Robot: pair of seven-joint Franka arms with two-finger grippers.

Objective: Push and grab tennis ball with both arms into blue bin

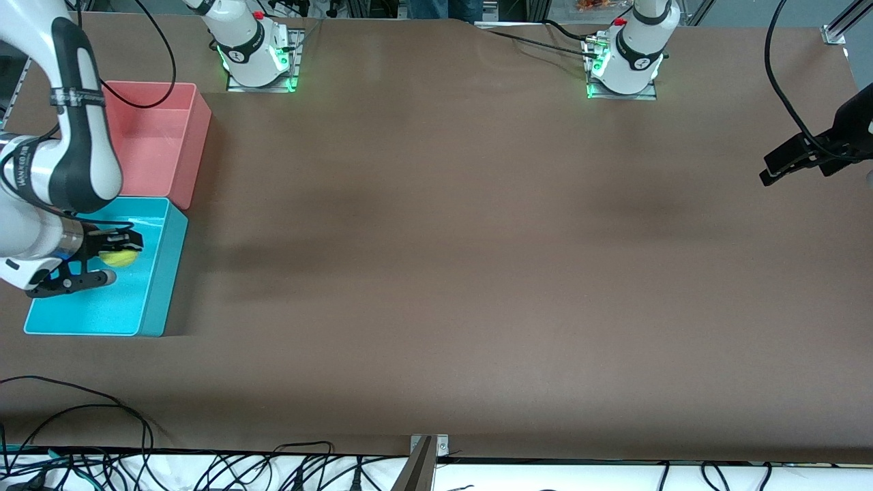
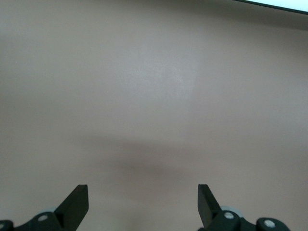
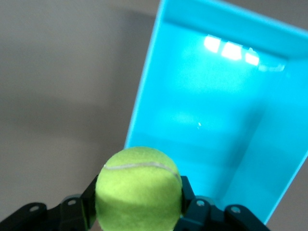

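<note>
Right claw (image 1: 112,258) up over the blue bin (image 1: 153,286), fingers clamped on the ball (image 1: 120,258) from both sides. Right wrist view confirms: ball (image 3: 138,191) squeezed between the two black fingers (image 3: 85,207), pale seam curving across its top, open blue bin (image 3: 144,101) below with bare cyan floor. Ball is in the air, not resting in the bin.

Blue bin sits at the right arm's end of the bench, near that edge. Pink bin (image 1: 194,136) touches it on the side toward the arm bases, so farther from the front camera.

Left claw (image 1: 794,164) hangs over the bench's edge at the left arm's end, well apart from the bins. Left wrist view: its two fingertips (image 2: 77,202) spread wide, only brown bench (image 2: 154,96) under them. Left arm waits.

Bench (image 1: 477,273) is brown. Loose black cables (image 1: 82,409) trail along its front edge by the right arm's corner.
</note>
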